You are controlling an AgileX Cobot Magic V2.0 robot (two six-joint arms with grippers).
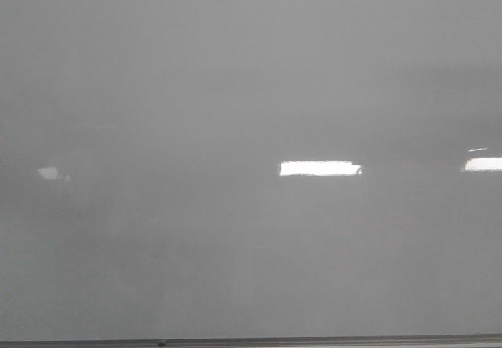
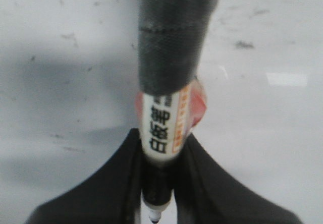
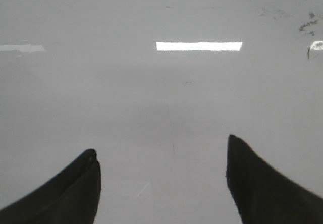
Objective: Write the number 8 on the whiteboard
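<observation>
**Marker clamped over a bare whiteboard**

Seen from the front: only the large glossy pale grey-white whiteboard [image 1: 235, 89], filling nearly the whole view, with its thin grey metal frame strip [image 1: 314, 340] running along the 6 o'clock edge. Bright white rectangular light reflections [image 1: 320, 168] just right of centre, a second one at 3 o'clock, a fainter one at 9 o'clock. No drawn line of a number 8 to be made out anywhere on this surface; neither arm visible here.

Left wrist view: black left gripper [image 2: 160, 183] clamped on a white-barrelled marker pen [image 2: 162, 128] with black printed characters, an orange stripe and a black textured cap end. Black fingers [image 2: 101, 193] pressed against the barrel from both sides. Small white-and-black tip pointing out at the 6 o'clock edge of the picture. Behind it, pale board surface with scattered faint dark smudges [image 2: 244, 45] and a soft grey shadow.

Right wrist view: black right gripper [image 3: 161, 183] with fingers [image 3: 75, 188] spread well apart, nothing between them. Board below, a light reflection across it, dark specks near the 2 o'clock corner.
</observation>
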